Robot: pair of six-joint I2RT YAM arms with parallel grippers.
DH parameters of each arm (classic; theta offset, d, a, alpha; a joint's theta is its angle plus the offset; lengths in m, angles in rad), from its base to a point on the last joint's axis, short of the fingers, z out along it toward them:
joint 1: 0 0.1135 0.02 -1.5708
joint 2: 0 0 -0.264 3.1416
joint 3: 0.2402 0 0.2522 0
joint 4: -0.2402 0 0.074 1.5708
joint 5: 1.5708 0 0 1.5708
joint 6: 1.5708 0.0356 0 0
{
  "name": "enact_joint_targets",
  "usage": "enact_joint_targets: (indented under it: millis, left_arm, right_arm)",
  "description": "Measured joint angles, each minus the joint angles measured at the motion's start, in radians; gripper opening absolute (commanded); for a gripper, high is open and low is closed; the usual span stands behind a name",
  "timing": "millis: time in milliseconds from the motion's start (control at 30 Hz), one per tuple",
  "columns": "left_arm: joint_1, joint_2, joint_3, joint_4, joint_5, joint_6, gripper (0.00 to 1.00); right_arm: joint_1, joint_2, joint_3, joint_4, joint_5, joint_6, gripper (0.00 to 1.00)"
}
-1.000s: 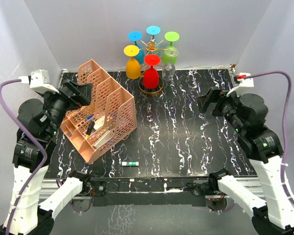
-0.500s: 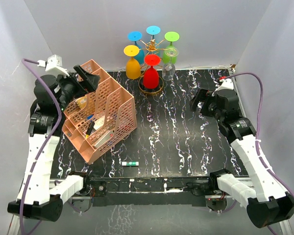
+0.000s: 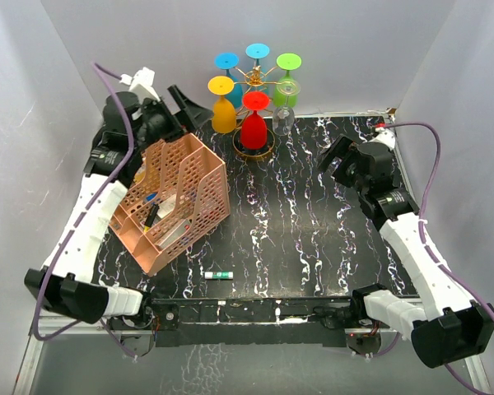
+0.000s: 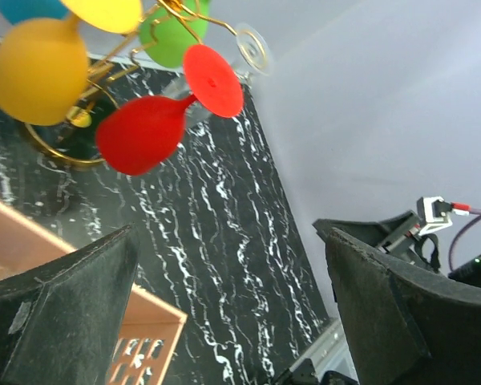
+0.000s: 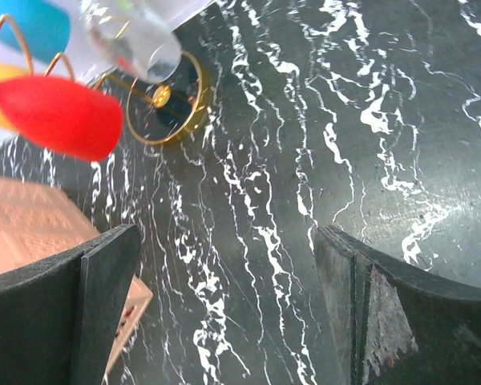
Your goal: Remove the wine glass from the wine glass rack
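Left fingers (image 3: 181, 99) swung near wine glass rack (image 3: 254, 80), apart.

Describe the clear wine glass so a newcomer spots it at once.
At the far edge of the black marbled table stands the gold wire wine glass rack. The clear wine glass hangs upside down on its right side, beside the green wine glass. It alone is colourless and see-through.

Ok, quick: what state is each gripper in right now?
Left gripper: open, holding nothing.
Right gripper: open, holding nothing.
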Motion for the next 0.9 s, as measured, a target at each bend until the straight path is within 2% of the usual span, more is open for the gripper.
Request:
enact_joint_targets:
  millis: [233,333,567,900]
  left_arm:
    - [-0.107,0.172,0.112,0.032,-0.070,-0.048,0.96]
    - [-0.142,0.250,0.164,0.035,-0.135,-0.056,0.95]
    - [-0.219,0.413,0.303,-0.003,-0.297,-0.033,0.83]
    - [-0.240,0.573,0.465,-0.028,-0.414,-0.006,0.72]
  right_arm:
    - [0.001,0.016,0.001,-0.002,0.111,0.132,0.99]
    - [0.001,0.016,0.001,0.027,0.076,0.103,0.98]
    - [0.001,0.016,0.001,0.096,-0.023,0.021,0.98]
    - [0.002,0.016,-0.001,0.124,-0.038,-0.003,0.98]
